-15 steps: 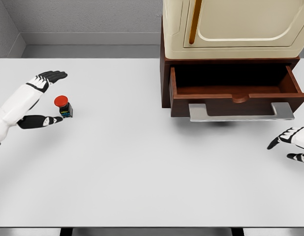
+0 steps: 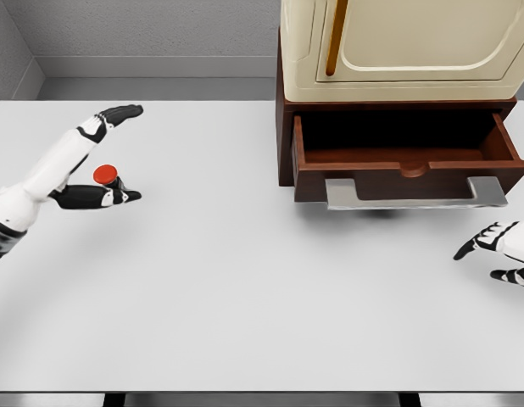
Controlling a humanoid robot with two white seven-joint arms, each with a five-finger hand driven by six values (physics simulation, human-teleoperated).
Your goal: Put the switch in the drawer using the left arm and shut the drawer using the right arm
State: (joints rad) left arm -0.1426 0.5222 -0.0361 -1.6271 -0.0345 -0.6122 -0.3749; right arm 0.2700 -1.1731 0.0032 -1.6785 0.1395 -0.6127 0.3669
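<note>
I see my left hand (image 2: 92,161) spread open around the switch (image 2: 108,179) at the table's (image 2: 245,288) left side, not gripping it, the drawer (image 2: 406,161) open, my right hand (image 2: 499,252) loose at the right edge.

No legible text or labels anywhere.

The switch (image 2: 107,177), a small dark block with a round red button on top, is standing upright on the white counter (image 2: 245,297) at far left. The brown wooden drawer (image 2: 406,161) is sitting pulled open at right, its grey handle (image 2: 415,193) facing forward.
</note>
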